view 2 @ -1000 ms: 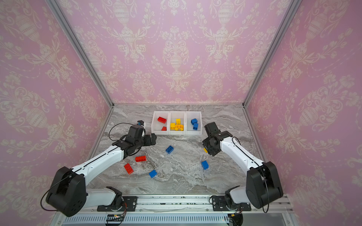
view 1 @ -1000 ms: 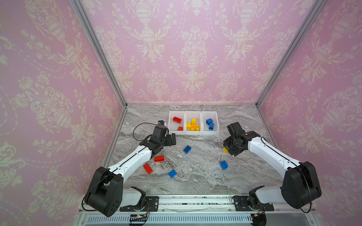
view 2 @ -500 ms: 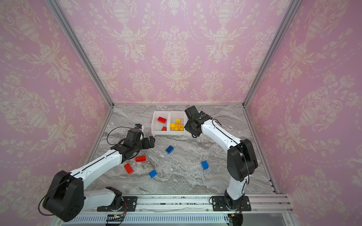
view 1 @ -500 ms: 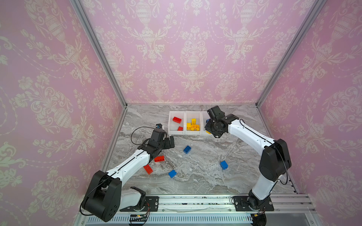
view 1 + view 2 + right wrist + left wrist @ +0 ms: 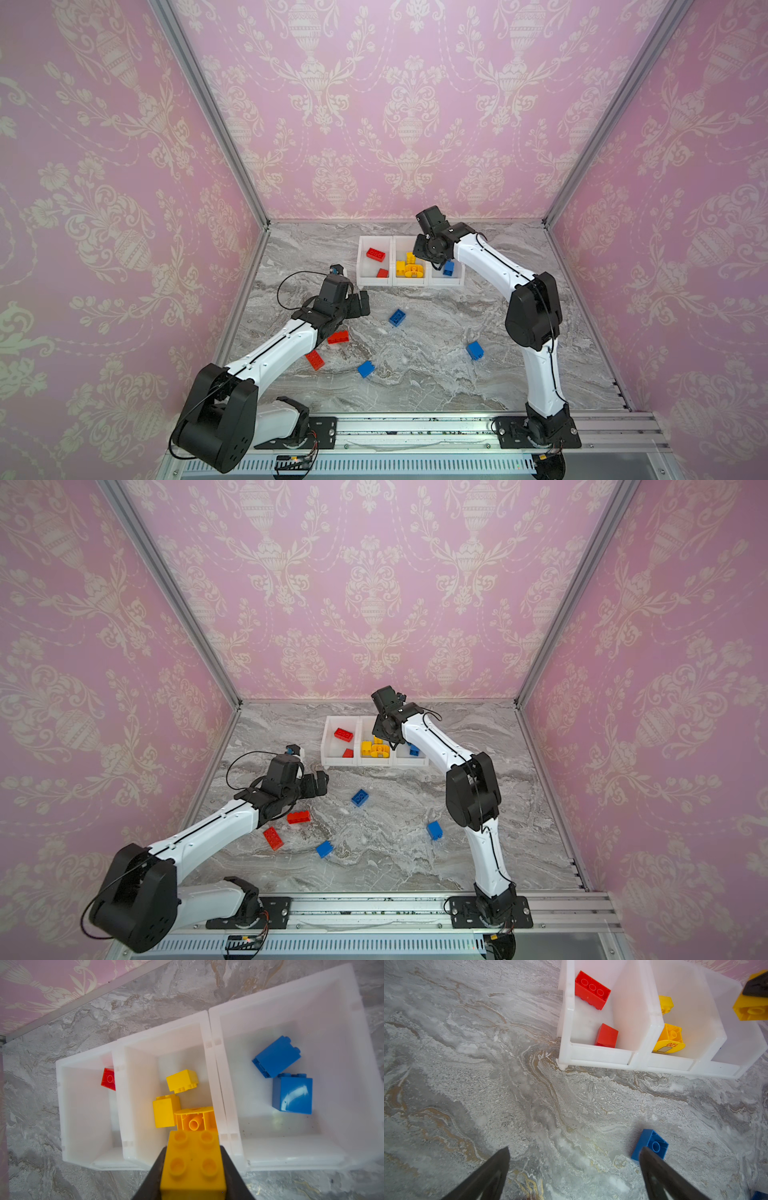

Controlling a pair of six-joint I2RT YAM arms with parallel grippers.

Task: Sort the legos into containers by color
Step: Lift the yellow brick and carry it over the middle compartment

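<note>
Three joined white containers (image 5: pixel 409 283) (image 5: pixel 216 1076) stand at the back. The left one holds two red legos (image 5: pixel 375 254), the middle one several yellow legos (image 5: pixel 166 1109), the right one two blue legos (image 5: pixel 292 1093). My right gripper (image 5: pixel 193 1147) hovers over the middle container's front wall, shut on a yellow brick (image 5: pixel 193 1163) (image 5: pixel 751 1008). My left gripper (image 5: pixel 574 1149) (image 5: pixel 361 303) is open and empty, low over bare table. A loose blue brick (image 5: pixel 652 1144) (image 5: pixel 397 317) lies just past one of its fingertips.
Loose on the marble table lie two red bricks (image 5: pixel 338 337) (image 5: pixel 315 360) under the left forearm and two more blue bricks (image 5: pixel 365 368) (image 5: pixel 475 350) toward the front. Pink walls close in the back and both sides.
My right arm swung from the table's right middle up to the containers, carrying the yellow brick. My left gripper drifted slightly toward the front left and stayed open.
</note>
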